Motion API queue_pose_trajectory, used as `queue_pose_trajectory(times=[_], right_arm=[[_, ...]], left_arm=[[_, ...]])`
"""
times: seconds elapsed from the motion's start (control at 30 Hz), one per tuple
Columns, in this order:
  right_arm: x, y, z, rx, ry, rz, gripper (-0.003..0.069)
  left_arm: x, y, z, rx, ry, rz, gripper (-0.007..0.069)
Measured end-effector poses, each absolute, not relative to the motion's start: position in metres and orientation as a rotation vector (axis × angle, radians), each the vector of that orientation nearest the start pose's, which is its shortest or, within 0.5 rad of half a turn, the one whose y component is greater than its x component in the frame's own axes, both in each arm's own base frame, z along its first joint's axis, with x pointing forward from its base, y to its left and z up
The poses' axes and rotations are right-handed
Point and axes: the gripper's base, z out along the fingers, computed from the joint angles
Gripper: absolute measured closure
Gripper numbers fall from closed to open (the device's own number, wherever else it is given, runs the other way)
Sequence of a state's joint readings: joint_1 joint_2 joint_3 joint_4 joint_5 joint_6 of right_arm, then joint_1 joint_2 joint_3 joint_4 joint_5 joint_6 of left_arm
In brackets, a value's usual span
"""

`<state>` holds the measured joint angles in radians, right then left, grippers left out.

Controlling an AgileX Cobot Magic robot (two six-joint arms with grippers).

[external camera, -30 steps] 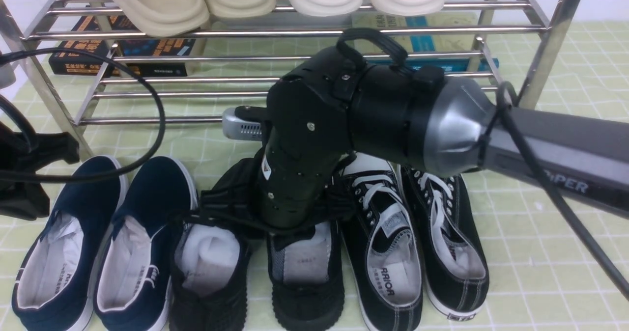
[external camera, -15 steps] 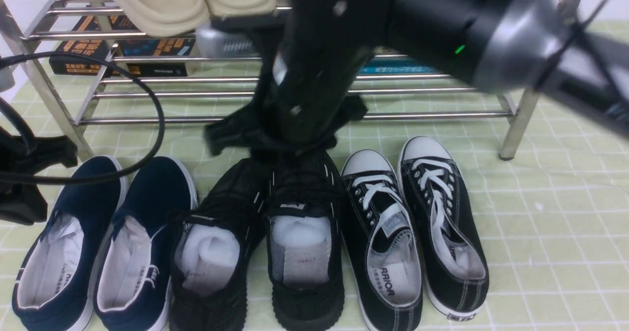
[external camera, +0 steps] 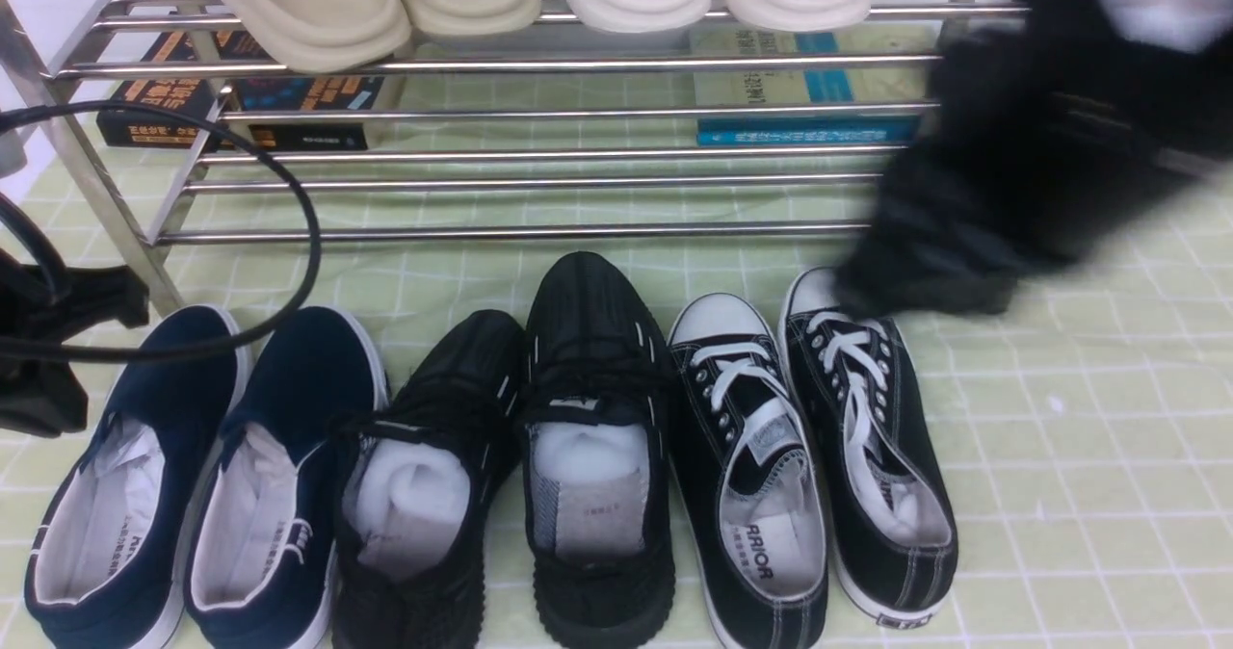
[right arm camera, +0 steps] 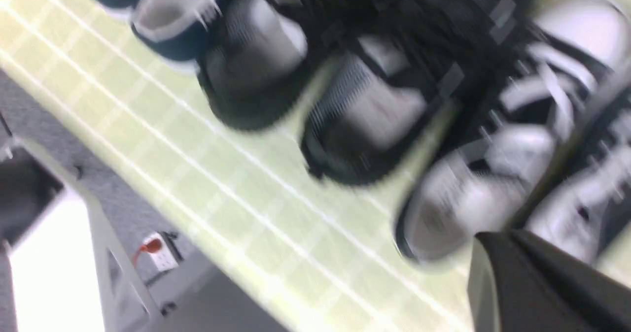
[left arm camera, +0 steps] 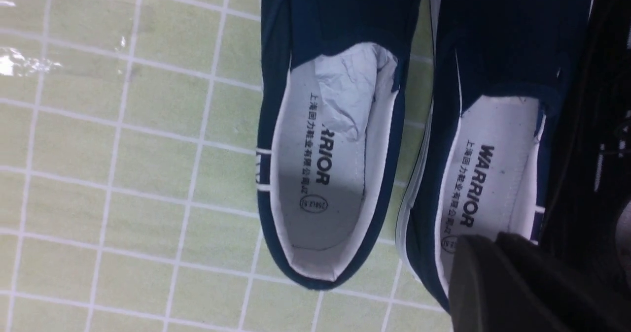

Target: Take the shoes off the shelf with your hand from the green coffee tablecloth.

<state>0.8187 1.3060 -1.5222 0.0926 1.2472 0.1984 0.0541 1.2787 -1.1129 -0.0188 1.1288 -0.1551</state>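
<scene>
Black right arm [external camera: 1011, 168] blurred, aloft beside shelf [external camera: 539, 235]

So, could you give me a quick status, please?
Right gripper shut, blurred, by the shelf, right end. Left gripper by navy slip-ons, state unclear. Shoes both on the tablecloth. Nothing blocking.
</scene>
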Motion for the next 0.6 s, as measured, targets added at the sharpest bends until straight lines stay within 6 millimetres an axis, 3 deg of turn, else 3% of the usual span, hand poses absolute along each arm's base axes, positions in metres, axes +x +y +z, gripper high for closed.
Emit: queue_pose_trajectory(times=[0.1,0.17,0.2,0.23,0.4,0.6], right_arm=[[0.129,0.147,0.406,-0.792,2.473,0.486,0.0658],[0.117,0.133,0.394,-0.774,2.432,0.509,0.066],[0.103,0.118,0.376,-0.733,2.332,0.562,0.0663],[0.098,0.112,0.371,-0.705,2.254,0.6,0.0663],[0.082,0.093,0.335,-0.604,1.99,0.71,0.0663],[0.077,0.083,0.315,-0.567,1.823,0.728,0.0663]], left_arm=[[0.241,0.012,0.322,-0.295,2.741,-0.051,0.0571],[0.242,0.012,0.323,-0.294,2.737,-0.051,0.0571],[0.242,0.012,0.323,-0.294,2.734,-0.051,0.0571],[0.242,0.012,0.323,-0.293,2.734,-0.05,0.0571],[0.242,0.012,0.323,-0.251,2.739,-0.039,0.0571],[0.242,0.012,0.323,-0.214,2.742,-0.03,0.0571]])
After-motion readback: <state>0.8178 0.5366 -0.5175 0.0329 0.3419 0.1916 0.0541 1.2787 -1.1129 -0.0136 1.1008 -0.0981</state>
